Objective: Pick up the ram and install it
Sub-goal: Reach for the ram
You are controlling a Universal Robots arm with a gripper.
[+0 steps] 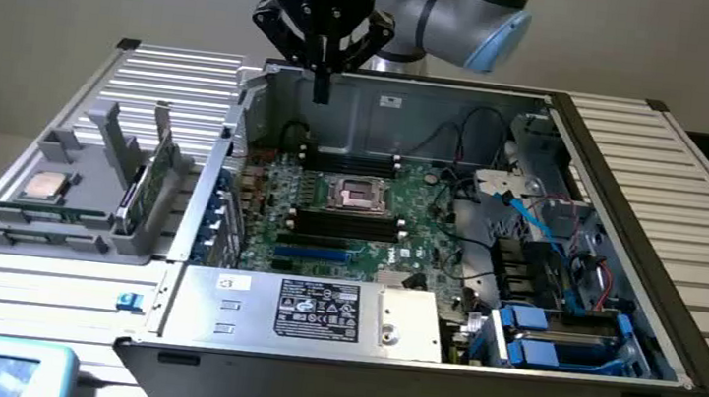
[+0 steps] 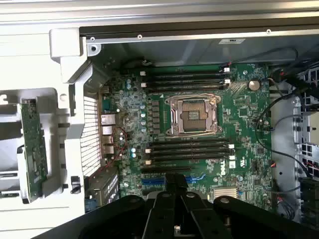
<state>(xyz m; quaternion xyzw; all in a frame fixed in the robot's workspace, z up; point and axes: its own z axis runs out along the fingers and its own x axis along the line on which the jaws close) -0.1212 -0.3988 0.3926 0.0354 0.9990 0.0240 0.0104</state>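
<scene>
One robot arm (image 1: 460, 17) is seen above the far edge of an open computer case (image 1: 430, 113), which is set on a slatted metal table (image 1: 170, 70). Its gripper (image 1: 323, 85) is pointed straight down above the motherboard. The jaws are closed together and nothing is held between them. In the wrist view the gripper (image 2: 175, 185) is seen hanging over the motherboard (image 2: 239, 124).

The ram (image 1: 145, 186), a thin green stick, is stood on its long edge in a grey holder (image 1: 111, 133). The holder is placed on the table outside the case, at the exterior view's left, so the ram is well apart from the gripper. In the wrist view the ram (image 2: 34, 149) is seen beside the case's side wall. A square silver-topped processor (image 1: 44, 186) is laid flat in the same holder, further toward the exterior view's left.

Inside the case, a metal-framed socket (image 1: 358, 195) is set near the middle of the motherboard. Rows of long dark slots (image 2: 187, 79) are arranged on its far and near sides. A silver box with a label (image 1: 303, 307) is mounted at the near edge, and blue brackets (image 1: 551, 338) are seen at the near right.
</scene>
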